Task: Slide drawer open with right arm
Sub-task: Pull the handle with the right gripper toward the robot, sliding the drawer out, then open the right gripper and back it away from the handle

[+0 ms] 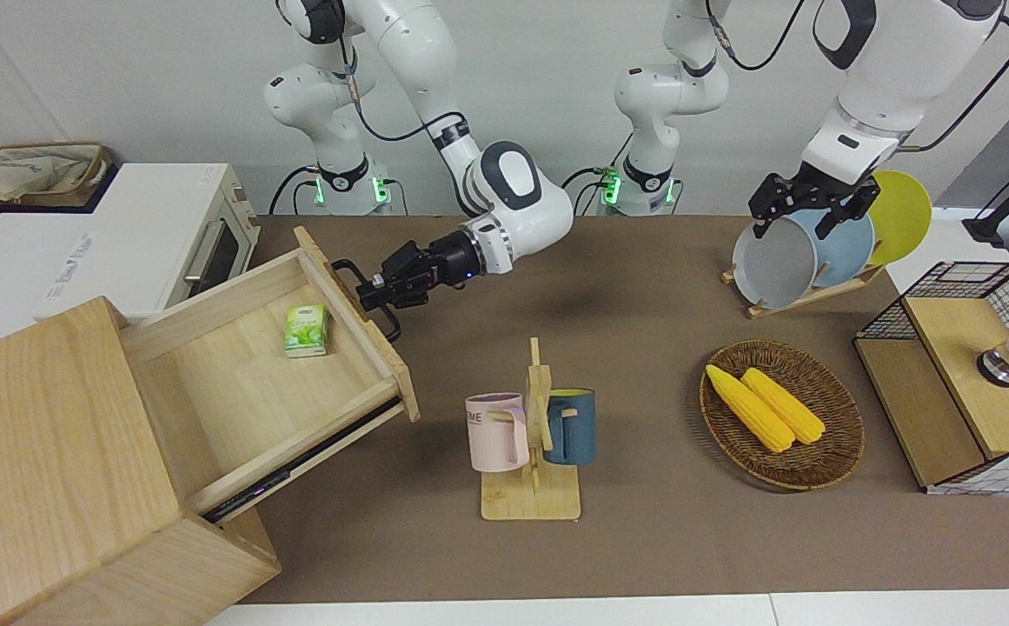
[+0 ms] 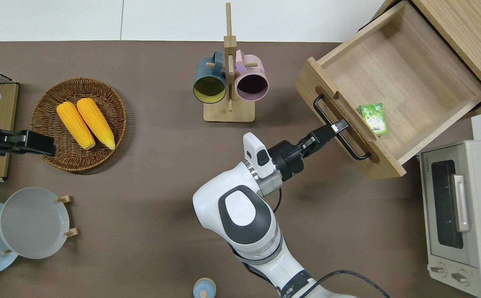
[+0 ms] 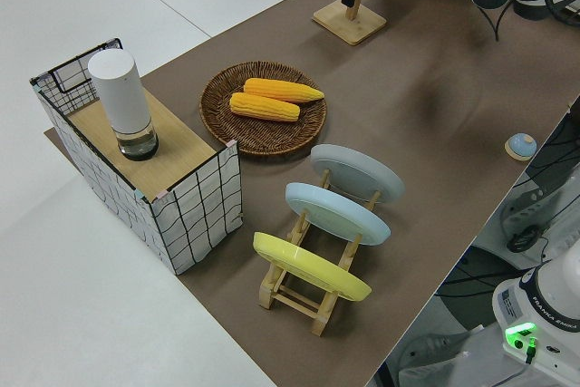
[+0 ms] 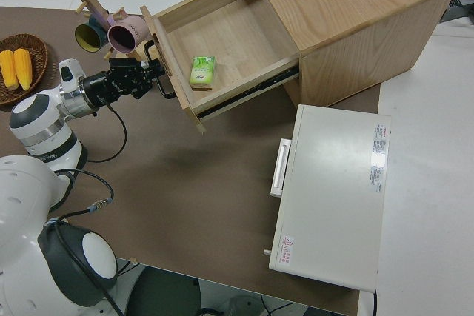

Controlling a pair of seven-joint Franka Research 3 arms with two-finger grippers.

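The pale-wood drawer (image 1: 235,374) stands pulled well out of the big light wooden cabinet (image 1: 43,452) at the right arm's end of the table. A small green carton (image 1: 306,330) lies inside the drawer (image 2: 402,70). My right gripper (image 1: 371,294) reaches level to the drawer's front, opening at the black loop handle (image 1: 343,265). From overhead, the gripper (image 2: 339,125) meets the handle (image 2: 321,107) near its middle. The right side view shows the same pose (image 4: 157,78). My left arm is parked, its gripper (image 1: 795,217) open.
A white toaster oven (image 1: 165,235) stands beside the cabinet, nearer to the robots. A mug rack (image 1: 530,435) with two mugs sits mid-table, close to the drawer's front corner. Toward the left arm's end are a basket of corn (image 1: 782,413), a plate rack (image 1: 808,252) and a wire-mesh box (image 1: 965,382).
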